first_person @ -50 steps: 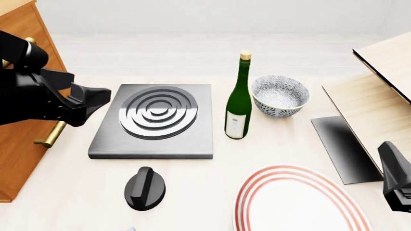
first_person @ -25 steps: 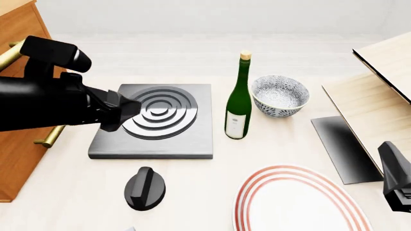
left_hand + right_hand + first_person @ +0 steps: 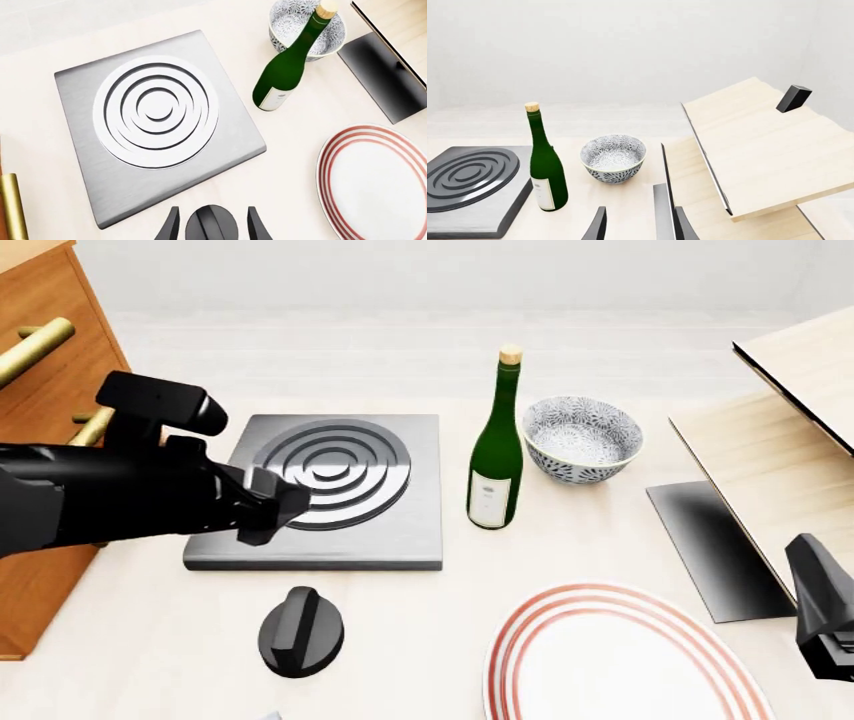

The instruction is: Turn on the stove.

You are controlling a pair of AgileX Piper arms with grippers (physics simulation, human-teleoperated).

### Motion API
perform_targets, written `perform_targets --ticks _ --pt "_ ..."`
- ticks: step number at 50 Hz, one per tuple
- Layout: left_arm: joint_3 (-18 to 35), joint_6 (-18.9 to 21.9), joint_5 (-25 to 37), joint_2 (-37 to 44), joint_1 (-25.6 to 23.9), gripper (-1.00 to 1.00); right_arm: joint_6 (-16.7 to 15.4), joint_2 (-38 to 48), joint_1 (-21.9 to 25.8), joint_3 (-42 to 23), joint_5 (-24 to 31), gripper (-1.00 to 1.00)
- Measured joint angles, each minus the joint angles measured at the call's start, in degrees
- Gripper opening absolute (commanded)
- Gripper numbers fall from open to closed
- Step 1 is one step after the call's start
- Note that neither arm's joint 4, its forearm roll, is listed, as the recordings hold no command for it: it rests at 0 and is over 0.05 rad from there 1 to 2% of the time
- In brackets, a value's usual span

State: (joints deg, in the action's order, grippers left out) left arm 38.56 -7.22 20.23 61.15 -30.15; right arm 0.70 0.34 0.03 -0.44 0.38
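The stove (image 3: 350, 530) is a dark-grey square slab with one burner of silver rings (image 3: 330, 472), left of the table's middle. Its black round knob (image 3: 300, 632) lies on the table in front of the slab, apart from it. My left gripper (image 3: 271, 508) is open and empty, hovering over the slab's front left part, behind the knob. In the left wrist view the stove (image 3: 87, 175) fills the middle and the knob (image 3: 211, 227) shows between the spread fingers of the gripper (image 3: 213, 212), farther off. My right gripper (image 3: 817, 592) stands at the right edge, open and empty (image 3: 639, 220).
A green wine bottle (image 3: 495, 455) stands right of the stove, with a patterned bowl (image 3: 581, 438) beside it. A red-rimmed plate (image 3: 621, 655) lies front right. A flat dark sheet (image 3: 714, 545) and tilted wooden boards (image 3: 787, 440) are at the right. A wooden cabinet (image 3: 40, 570) with brass handles is at the left.
My left arm has swung right and come down and nearer, from beside the cabinet to over the stove's front left part. The right arm has not moved.
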Motion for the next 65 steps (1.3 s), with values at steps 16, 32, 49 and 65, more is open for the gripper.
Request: perform_targets --ticks 16,32,49,65 --pt "-2.0 -1.2 -4.1 3.9 -0.7 1.00 0.0 0.0 0.0 0.0 0.0 1.00" --pt "-4.4 -1.7 -8.9 8.2 -0.2 1.00 0.0 0.0 0.0 0.0 0.0 1.00" --pt "-6.7 -1.8 -13.3 11.8 0.9 1.00 0.0 0.0 0.0 0.0 0.0 1.00" --pt "-8.2 -2.2 -16.7 15.0 1.2 1.00 0.0 0.0 0.0 0.0 0.0 1.00"
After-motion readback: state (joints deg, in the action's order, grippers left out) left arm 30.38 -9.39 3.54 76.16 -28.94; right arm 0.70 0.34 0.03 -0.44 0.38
